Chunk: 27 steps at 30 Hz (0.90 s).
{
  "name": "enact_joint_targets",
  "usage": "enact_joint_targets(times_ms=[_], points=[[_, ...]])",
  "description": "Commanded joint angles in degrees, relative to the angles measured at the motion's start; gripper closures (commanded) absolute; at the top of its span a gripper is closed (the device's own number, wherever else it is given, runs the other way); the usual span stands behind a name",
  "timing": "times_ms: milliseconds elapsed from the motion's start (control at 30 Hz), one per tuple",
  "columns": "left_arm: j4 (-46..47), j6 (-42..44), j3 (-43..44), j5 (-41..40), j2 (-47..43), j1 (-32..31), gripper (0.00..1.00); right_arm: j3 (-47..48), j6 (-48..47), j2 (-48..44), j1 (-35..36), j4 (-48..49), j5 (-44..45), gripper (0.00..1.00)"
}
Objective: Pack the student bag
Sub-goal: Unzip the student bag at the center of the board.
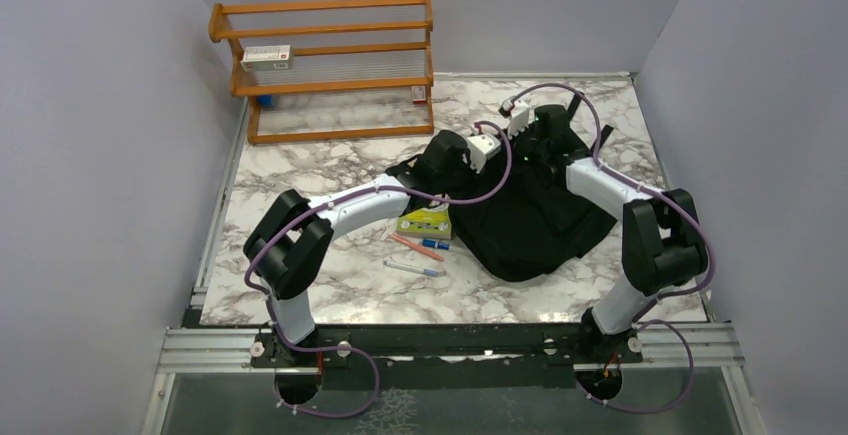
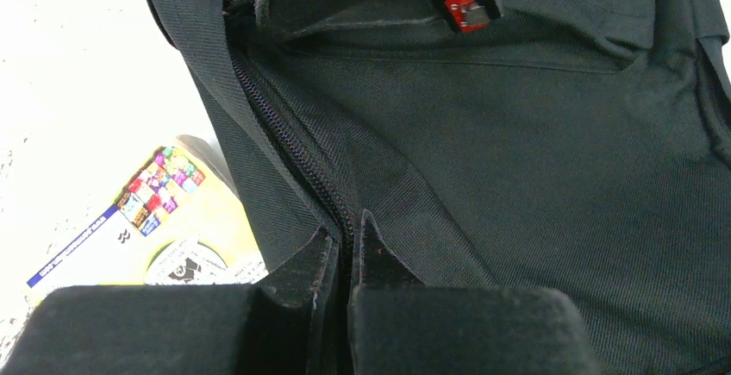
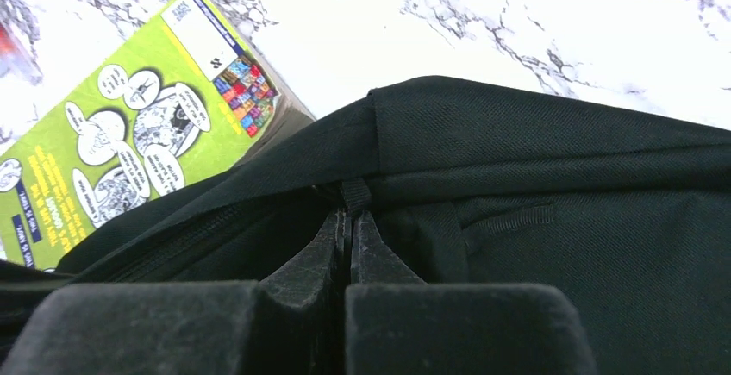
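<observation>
White marble with grey veins makes the counter [image 1: 330,160], and plain grey walls stand around it on three sides. At the upper left of the overhead view a wooden rack [image 1: 330,65] stands against the back wall, with a small white box [image 1: 266,53] on one of its shelves.

The student bag [image 1: 530,220] lies flat on the counter, a little right of the centre of this view, and both arms reach over its far part. Just beside its left edge lies a green book [image 1: 425,221], partly tucked under the black cloth. Three pens [image 1: 413,245] lie near the book, toward the lower side of the frame and apart from the bag.

In the left wrist view the left gripper [image 2: 349,233] is closed, its two fingers pressed together on the bag. The zipper [image 2: 293,146] runs down from the upper left and goes in between the tips, so it pinches the cloth there.

In the right wrist view the right gripper [image 3: 349,224] is closed as well. Its tips meet on a small black tab [image 3: 353,194] that hangs from the seam at the edge of the bag. Behind this edge the green book shows at the left of the frame.
</observation>
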Motion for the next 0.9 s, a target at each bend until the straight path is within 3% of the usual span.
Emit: enact_joint_targets(times_ms=[0, 100, 267, 433, 667, 867], points=[[1.36, 0.35, 2.65, -1.54, -0.48, 0.24, 1.0, -0.64, -0.22, -4.57, 0.18, 1.33, 0.62, 0.99], [0.97, -0.09, 3.11, -0.7, -0.22, 1.32, 1.0, -0.09, -0.45, -6.08, 0.18, -1.49, 0.97, 0.99], [0.83, -2.34, 3.66, 1.11, 0.15, 2.83, 0.92, 1.84, 0.04, -7.23, 0.18, -7.32, -0.12, 0.99], [1.52, -3.69, 3.67, 3.44, -0.17, 3.97, 0.77, 1.56, 2.75, -8.17, 0.23, -9.58, -5.24, 0.99], [5.74, -10.25, 2.71, 13.65, -3.7, 8.89, 0.52, -2.53, 5.28, -11.8, 0.26, -6.08, -6.72, 0.99], [10.76, -16.5, 0.51, 17.78, -6.39, 14.05, 0.46, -3.01, 6.06, -12.24, 0.27, -5.72, -11.69, 0.99]])
